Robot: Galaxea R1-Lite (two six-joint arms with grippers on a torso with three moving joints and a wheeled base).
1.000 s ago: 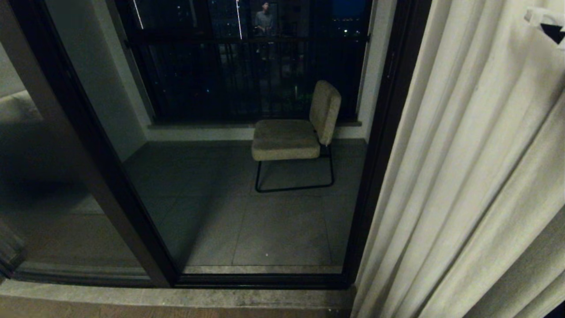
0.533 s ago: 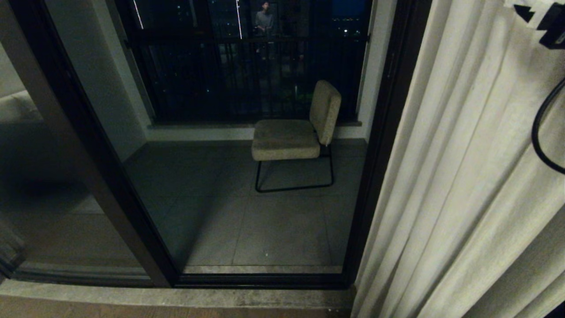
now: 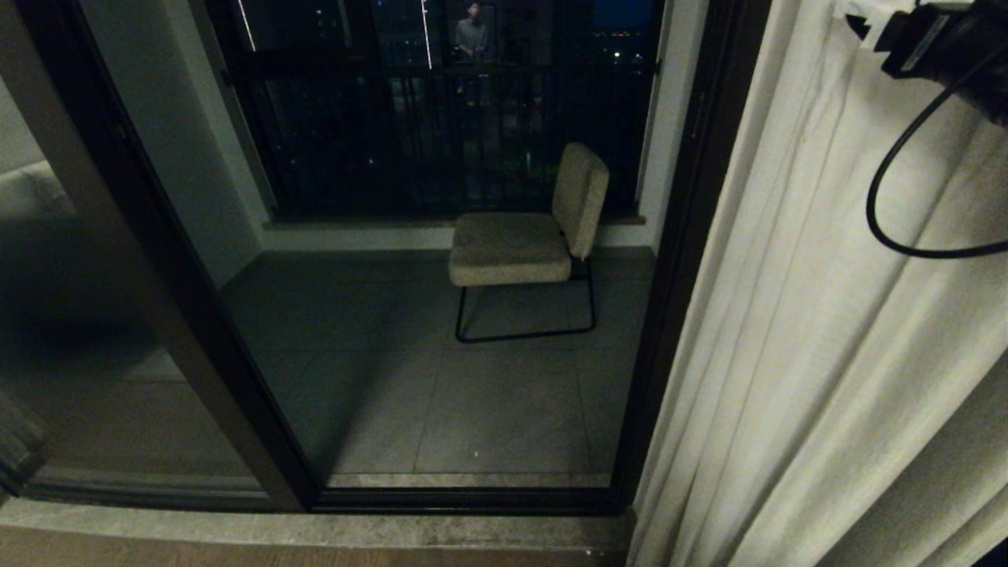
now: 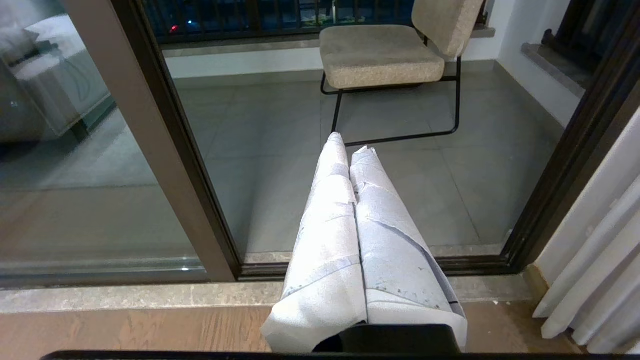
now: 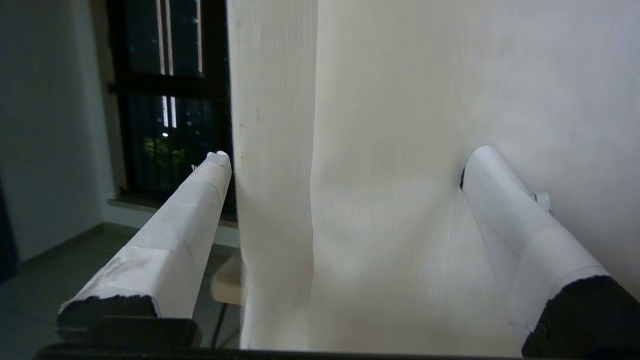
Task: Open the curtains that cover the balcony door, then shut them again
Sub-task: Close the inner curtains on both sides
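Left gripper (image 4: 350,150) clenched, empty, parked lower centre facing the door (image 3: 441,276). Curtains (image 3: 827,315) bunched at frame right, glass uncovered. Right gripper (image 5: 345,160) spread wide, straddling the curtain edge, upper right. Advice: clamp the leading pleat fully, then pull level leftward.

Head view: high, looking forward and down through the dark-framed glass balcony door (image 3: 677,260) to a beige cushioned chair on a black wire frame (image 3: 524,244).

Left wrist view: well above the floor, looking down, facing the same chair (image 4: 385,55) and door frame (image 4: 565,165).

Right wrist view: close against the cream-beige pleated fabric curtains (image 5: 400,150), also at head view's right (image 3: 827,331).
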